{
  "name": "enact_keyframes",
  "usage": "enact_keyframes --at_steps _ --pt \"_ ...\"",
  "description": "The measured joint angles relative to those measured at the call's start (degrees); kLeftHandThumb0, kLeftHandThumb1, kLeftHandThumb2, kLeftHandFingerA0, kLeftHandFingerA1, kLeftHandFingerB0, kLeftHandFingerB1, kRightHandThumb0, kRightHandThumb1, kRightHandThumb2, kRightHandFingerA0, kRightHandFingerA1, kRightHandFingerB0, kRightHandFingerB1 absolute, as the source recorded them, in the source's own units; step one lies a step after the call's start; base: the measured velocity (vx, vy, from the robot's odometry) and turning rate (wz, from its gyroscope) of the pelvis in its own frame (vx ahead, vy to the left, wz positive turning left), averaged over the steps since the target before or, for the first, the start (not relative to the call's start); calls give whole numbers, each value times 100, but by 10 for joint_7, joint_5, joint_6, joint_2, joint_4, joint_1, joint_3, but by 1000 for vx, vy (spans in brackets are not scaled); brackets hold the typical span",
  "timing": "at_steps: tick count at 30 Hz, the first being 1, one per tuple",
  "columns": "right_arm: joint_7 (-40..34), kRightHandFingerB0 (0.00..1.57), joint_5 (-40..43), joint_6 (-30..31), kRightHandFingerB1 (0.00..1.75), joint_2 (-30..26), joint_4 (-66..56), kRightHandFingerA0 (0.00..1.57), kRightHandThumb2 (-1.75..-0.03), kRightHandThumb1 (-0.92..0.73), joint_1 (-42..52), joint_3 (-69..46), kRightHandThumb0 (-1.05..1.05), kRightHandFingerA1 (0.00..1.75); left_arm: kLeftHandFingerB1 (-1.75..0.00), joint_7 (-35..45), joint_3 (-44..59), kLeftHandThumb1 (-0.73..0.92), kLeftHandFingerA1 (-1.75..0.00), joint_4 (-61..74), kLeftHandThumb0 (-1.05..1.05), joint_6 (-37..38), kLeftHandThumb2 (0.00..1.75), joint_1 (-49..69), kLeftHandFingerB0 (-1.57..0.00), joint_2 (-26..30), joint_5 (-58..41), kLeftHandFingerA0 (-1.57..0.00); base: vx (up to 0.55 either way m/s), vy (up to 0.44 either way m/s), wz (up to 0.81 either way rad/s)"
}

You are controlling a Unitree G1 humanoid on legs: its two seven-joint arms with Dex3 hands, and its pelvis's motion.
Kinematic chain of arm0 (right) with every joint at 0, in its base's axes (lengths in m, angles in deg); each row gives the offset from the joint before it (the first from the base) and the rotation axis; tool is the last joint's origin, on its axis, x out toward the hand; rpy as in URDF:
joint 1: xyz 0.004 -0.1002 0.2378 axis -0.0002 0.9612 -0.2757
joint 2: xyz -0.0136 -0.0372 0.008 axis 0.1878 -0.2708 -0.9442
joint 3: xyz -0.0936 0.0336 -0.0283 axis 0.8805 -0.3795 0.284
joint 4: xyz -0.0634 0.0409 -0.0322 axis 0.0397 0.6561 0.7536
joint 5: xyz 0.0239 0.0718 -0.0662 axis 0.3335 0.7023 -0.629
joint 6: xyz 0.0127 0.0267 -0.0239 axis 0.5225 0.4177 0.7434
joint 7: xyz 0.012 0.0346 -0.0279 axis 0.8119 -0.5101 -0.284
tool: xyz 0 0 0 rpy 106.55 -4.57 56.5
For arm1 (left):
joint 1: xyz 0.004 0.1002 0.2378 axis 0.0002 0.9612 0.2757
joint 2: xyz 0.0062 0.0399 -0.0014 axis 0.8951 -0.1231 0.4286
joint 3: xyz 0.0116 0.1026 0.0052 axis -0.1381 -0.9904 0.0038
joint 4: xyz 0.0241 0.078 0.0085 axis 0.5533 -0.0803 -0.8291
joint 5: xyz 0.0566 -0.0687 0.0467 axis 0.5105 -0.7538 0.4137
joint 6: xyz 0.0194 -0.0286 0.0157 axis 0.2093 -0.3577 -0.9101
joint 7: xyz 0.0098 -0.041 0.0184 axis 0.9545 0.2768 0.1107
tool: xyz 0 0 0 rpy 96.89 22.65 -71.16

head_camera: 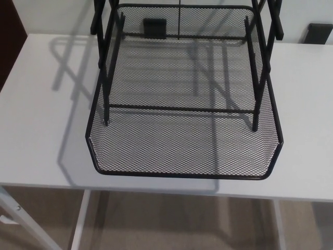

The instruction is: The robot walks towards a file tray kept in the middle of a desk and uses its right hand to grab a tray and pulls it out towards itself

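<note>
White desk (41,104) is filling most of the view. Black mesh tray (182,151) is sitting mid-desk, front rim reaching nr the desk's front edge, w/ black rack posts (106,78) standing inside it. Neither hand is showing, so can't tell finger state.

There is one view only, from the robot's head, set high and tilted steeply down and forward. It looks over the white surface (41,104), whose near edge crosses low in the frame, with floor (171,224) showing below it. The camera stands close: the black mesh tray (182,151) fills the middle, and the rack's uprights (106,78) run out past the top edge. The far wall shows as a thin strip at top. Left and right ends of the surface are cut off.
</note>
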Motion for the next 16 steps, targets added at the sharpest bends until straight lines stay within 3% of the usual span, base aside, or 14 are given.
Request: enact_keyframes --at_steps 3,8,9,11,12,15,16 --pt "-3 0 1 -2 0 -1 2 5 -85 -54 -1 1 -87 26 -46 -3 -1 37 -39 1 -66 3 53 0 -28 0 4 -36 0 0 0" --pt "-9 0 2 -5 10 -5 9 2 -86 -50 -4 4 -78 29 -44 -4 -1 38 -38 0 -64 8 53 0 -28 0 7 -35 0 0 0" --pt "-9 0 2 -5 8 -5 8 0 -58 -63 -4 5 -70 37 -44 -4 -1 38 -38 -1 -63 8 53 0 -28 0 7 -34 0 0 0" --pt "-11 0 4 -5 6 -5 4 0 -64 -62 -4 6 -68 35 -44 -6 -2 39 -38 -2 -62 9 53 0 -27 1 9 -34 0 0 0" --pt "-11 0 5 -5 10 -5 4 1 -85 -50 -4 6 -77 27 -43 -6 -2 38 -38 -2 -66 10 53 0 -27 1 10 -37 0 0 0" --pt "-11 0 9 -5 9 -5 4 2 -85 -50 -4 8 -78 28 -44 -9 -4 37 -39 -2 -64 13 52 -1 -27 2 13 -39 0 0 0" --pt "-12 0 10 -5 8 -5 4 0 -59 -62 -4 8 -72 37 -44 -9 -4 37 -40 -3 -64 14 53 -1 -27 2 14 -41 0 0 0"
